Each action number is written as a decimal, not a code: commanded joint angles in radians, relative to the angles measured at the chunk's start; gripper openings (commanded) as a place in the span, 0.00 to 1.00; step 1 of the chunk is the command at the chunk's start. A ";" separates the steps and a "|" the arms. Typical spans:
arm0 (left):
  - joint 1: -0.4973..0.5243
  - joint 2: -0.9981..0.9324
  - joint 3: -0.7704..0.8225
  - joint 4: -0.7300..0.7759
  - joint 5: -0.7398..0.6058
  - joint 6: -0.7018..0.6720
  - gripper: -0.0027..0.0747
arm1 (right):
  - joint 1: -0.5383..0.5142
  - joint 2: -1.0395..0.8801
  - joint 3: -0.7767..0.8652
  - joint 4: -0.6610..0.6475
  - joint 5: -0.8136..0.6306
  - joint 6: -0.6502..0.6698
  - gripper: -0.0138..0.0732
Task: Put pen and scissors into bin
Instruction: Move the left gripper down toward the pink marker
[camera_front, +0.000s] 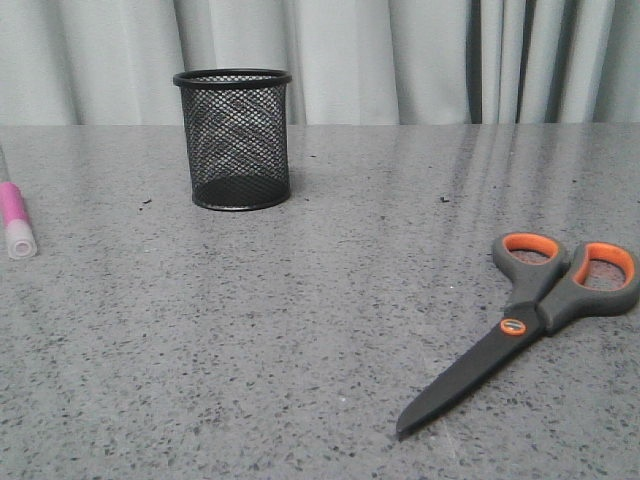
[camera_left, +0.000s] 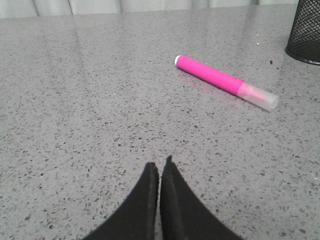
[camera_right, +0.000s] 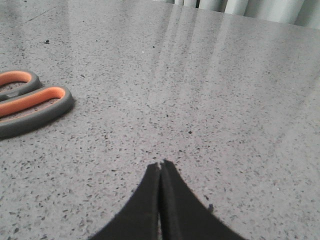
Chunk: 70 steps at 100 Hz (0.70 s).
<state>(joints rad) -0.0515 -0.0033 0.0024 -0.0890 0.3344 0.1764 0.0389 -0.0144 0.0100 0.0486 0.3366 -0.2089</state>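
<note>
Bin (camera_front: 234, 138): black wire-mesh cup, upright on the grey speckled table (camera_front: 300, 330), upper left-centre of the front view, nothing visible inside; its lower edge also shows at the upper right corner of the left wrist picture. Pen (camera_front: 15, 220): bright pink with a pale translucent cap, lying flat at the far left edge of the front view, partly cut off by the frame, well apart from the bin; in the left wrist picture it lies diagonally in the upper right area, capped end toward the right. Scissors (camera_front: 530, 320): dark blades closed, grey handles with orange-lined loops, orange pivot screw, lying flat at the lower right of the front view, tip pointing lower left; loops visible at the left edge of the right wrist picture. Left gripper (camera_left: 159, 167): fingers pressed together, grasping nothing, clear of the pen. Right gripper (camera_right: 160, 165): fingers likewise clenched together, empty, apart from the scissors. Pale curtain (camera_front: 400, 55) behind the table.
</note>
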 joint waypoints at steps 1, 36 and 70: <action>0.003 -0.032 0.044 -0.014 -0.049 -0.007 0.01 | -0.005 -0.014 0.015 -0.017 -0.043 -0.005 0.07; 0.003 -0.032 0.044 -0.014 -0.049 -0.007 0.01 | -0.005 -0.014 0.015 -0.017 -0.043 -0.005 0.07; 0.003 -0.032 0.044 0.001 -0.049 -0.007 0.01 | -0.005 -0.014 0.015 -0.019 -0.073 -0.005 0.07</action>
<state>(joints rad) -0.0515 -0.0033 0.0024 -0.0890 0.3344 0.1764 0.0389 -0.0144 0.0100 0.0469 0.3366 -0.2089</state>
